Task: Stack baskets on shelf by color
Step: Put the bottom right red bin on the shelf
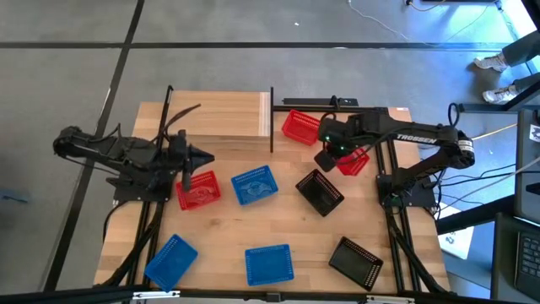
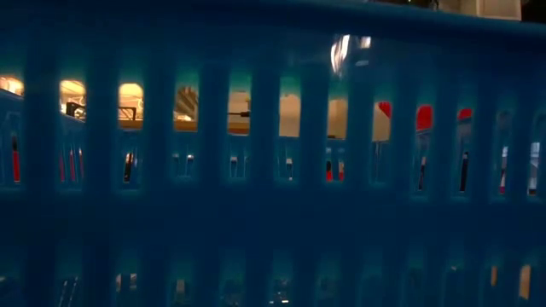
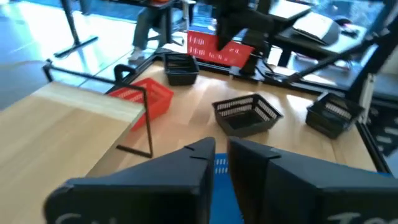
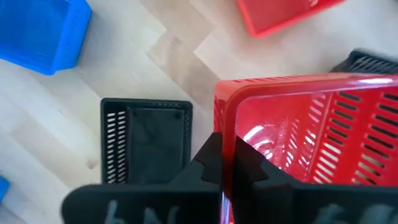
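Observation:
My right gripper (image 1: 327, 159) is shut on a red basket (image 1: 354, 160) held above the table's right half; the left wrist view shows it hanging (image 3: 214, 46) in the air. The pale shelf (image 1: 219, 114) stands at the far edge, and a second red basket (image 1: 299, 125) sits by its right end. My left gripper (image 1: 207, 158) hovers over a third red basket (image 1: 198, 190), its fingers (image 3: 205, 158) a narrow gap apart with nothing between them. Blue baskets (image 1: 253, 184) (image 1: 270, 263) (image 1: 171, 260) and black baskets (image 1: 321, 192) (image 1: 356, 262) rest on the tabletop. My right gripper pinches one side wall of the red basket at its rim (image 4: 222, 124), close to a corner. One finger (image 4: 249, 171) is inside the basket and the other outside. The fingers come from above, slanting down. The basket is lifted clear and hangs tilted.
A blue basket wall (image 2: 273, 213) fills the low view and hides the table behind it. Thin black posts (image 1: 272, 118) stand at the shelf's ends. Bare tabletop lies between the shelf and the blue basket in the middle. A person's feet (image 1: 498, 63) show beyond the far right.

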Controlling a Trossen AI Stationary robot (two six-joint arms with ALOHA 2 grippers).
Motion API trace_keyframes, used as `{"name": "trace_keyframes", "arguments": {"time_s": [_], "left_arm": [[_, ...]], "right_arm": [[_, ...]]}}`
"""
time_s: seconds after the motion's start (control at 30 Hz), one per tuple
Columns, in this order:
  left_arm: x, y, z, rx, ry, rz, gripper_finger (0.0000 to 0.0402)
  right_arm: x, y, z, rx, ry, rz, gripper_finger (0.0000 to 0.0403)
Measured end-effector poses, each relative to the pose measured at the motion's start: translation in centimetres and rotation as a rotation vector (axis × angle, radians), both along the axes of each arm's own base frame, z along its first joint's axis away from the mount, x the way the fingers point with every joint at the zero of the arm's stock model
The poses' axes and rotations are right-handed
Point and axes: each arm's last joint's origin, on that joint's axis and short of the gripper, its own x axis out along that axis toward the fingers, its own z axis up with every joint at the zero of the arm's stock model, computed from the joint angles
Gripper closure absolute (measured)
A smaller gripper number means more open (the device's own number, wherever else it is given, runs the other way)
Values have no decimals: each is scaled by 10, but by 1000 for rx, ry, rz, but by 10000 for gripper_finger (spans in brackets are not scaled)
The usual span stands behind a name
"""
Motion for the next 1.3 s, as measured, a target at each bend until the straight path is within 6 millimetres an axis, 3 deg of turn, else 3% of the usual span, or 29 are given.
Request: {"name": "trace_keyframes", "arguments": {"time_s": [0.27, 0.6, 0.9, 1.03, 1.17, 1.3], "left_arm": [[7, 8, -1, 9, 3, 77, 305], [28, 17, 7, 365, 37, 141, 301], [48, 27, 7, 446, 37, 182, 301], [63, 28, 4, 576, 82, 148, 301], [75, 30, 22, 650, 99, 145, 301], [84, 34, 55, 674, 108, 122, 301]], "right_arm": [[4, 14, 2, -160, 41, 218, 402], [12, 34, 4, -391, 141, 877, 402], [20, 40, 8, -574, 201, 1316, 402], [25, 41, 10, -690, 232, 1462, 402], [28, 40, 13, -752, 244, 1490, 402], [29, 40, 17, -772, 243, 1508, 402]]}}
